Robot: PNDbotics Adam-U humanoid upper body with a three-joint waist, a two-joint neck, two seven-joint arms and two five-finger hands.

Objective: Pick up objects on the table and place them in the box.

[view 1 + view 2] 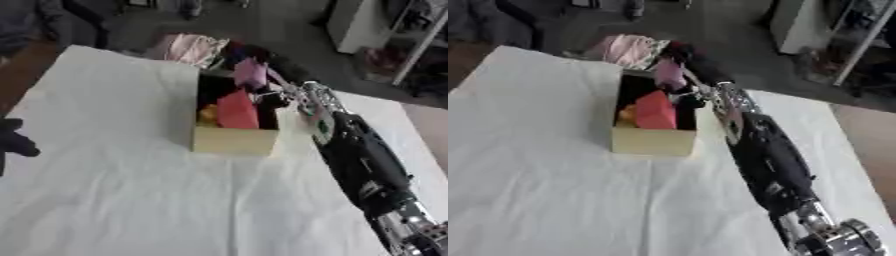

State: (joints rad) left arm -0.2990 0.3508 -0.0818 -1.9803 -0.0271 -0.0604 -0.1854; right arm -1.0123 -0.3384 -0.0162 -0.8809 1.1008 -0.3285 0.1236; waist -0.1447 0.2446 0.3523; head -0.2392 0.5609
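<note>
2 hands in view: we see the right hand (262, 60) at the far rim of the box (234, 140); the left hand (12, 140) shows at the left edge of the left eye view.
Table: we note a white cloth (131, 200), slightly wrinkled, covering the table.
Box: we see a small open-topped carton, pale yellow card outside, dark inside, standing upright on the cloth near the far side.
Box contents: we make out a red slab-shaped object (236, 111) tilted against the interior and a yellow-orange rounded object (208, 115) to its left.
Pink object: we see a soft-looking pink object (250, 74) above the far wall of the box, directly at the right hand.
Right hand state: silvery; we cannot tell whether its fingers close on the pink object.
Right arm: we see a black forearm with silver joints running from the lower right corner along the box's right side.
Left hand state: a dark shape only; we cannot tell its finger pose.
</note>
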